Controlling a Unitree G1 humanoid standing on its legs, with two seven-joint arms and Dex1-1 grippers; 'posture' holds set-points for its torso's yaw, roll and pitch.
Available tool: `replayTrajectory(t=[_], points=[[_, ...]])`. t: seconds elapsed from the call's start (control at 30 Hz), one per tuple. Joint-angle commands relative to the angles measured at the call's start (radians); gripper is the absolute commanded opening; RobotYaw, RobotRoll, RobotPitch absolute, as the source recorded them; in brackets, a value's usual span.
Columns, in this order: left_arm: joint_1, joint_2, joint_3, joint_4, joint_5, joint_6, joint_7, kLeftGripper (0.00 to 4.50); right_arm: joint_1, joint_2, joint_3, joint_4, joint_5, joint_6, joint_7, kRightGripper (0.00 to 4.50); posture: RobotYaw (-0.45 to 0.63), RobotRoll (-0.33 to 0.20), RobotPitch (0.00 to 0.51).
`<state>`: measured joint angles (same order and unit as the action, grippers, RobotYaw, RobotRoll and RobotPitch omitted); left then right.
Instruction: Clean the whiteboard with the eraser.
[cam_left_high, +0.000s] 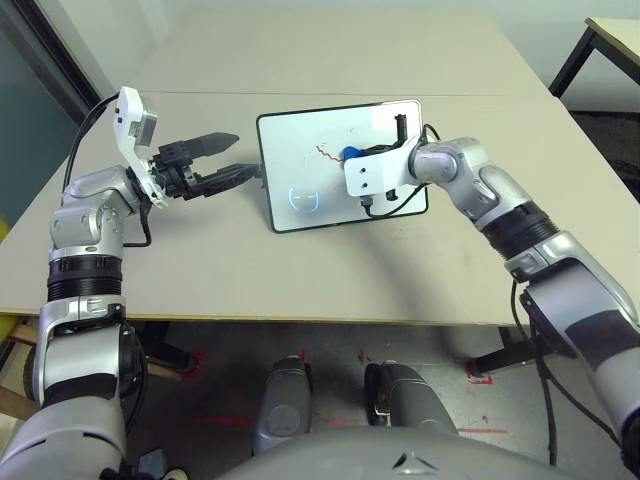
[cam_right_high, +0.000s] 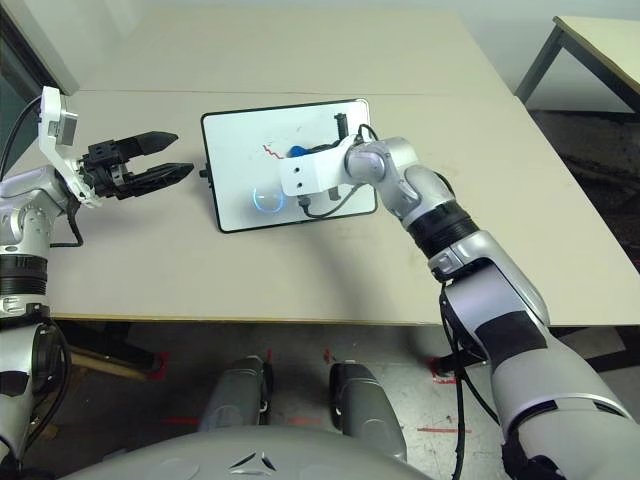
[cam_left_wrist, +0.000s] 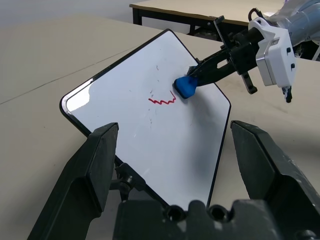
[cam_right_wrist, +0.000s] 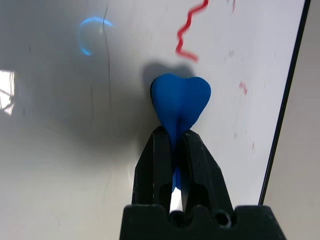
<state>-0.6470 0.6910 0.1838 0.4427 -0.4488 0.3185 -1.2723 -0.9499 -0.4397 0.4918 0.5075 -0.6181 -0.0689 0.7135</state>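
1. Left eye view: left tool (cam_left_high: 222, 158), fingers spread and empty, hovers just beside the whiteboard's (cam_left_high: 300, 215) left edge.
2. Whiteboard stands propped at a tilt on the surface (cam_left_high: 200, 270), mid-table.
3. Red squiggle (cam_left_high: 327, 153) lies just left of the eraser (cam_left_high: 351, 154).
4. Right tool (cam_right_wrist: 175, 150) pinches the eraser, pressed against the board; nothing blocks a leftward wipe.

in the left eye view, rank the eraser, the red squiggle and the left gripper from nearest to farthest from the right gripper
1. The eraser: pinched between the fingers of the right gripper, over the whiteboard.
2. The red squiggle: on the board just beyond the eraser, toward the robot's left.
3. The left gripper: open, off the board past its left edge, over the table.
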Motion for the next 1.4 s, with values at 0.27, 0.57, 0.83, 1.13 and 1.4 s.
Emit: replayTrajectory(t=[0.27, 0.57, 0.83, 1.13, 1.4], points=[[0.003, 0.008, -0.002, 0.007, -0.001, -0.004, -0.006, 4.50, -0.005, 0.019, 0.009, -0.009, 0.000, 0.024, 0.011, 0.00, 0.27, 0.000, 0.075], [0.012, 0.015, 0.005, -0.003, -0.007, 0.008, -0.004, 4.50, -0.041, 0.109, 0.044, 0.010, -0.033, 0.008, -0.011, 0.00, 0.27, 0.000, 0.075], [0.023, 0.024, 0.011, -0.011, -0.012, 0.016, -0.003, 4.50, -0.094, 0.169, 0.057, 0.064, -0.042, 0.002, -0.038, 0.00, 0.29, 0.000, 0.072], [0.022, 0.022, 0.012, -0.008, -0.011, 0.015, -0.001, 4.50, -0.078, 0.120, 0.046, 0.071, -0.042, -0.010, -0.033, 0.00, 0.29, 0.000, 0.072], [0.013, 0.019, 0.007, 0.003, -0.007, 0.012, -0.003, 4.50, -0.053, 0.039, 0.035, 0.038, -0.028, -0.011, -0.008, 0.00, 0.27, 0.000, 0.074]])
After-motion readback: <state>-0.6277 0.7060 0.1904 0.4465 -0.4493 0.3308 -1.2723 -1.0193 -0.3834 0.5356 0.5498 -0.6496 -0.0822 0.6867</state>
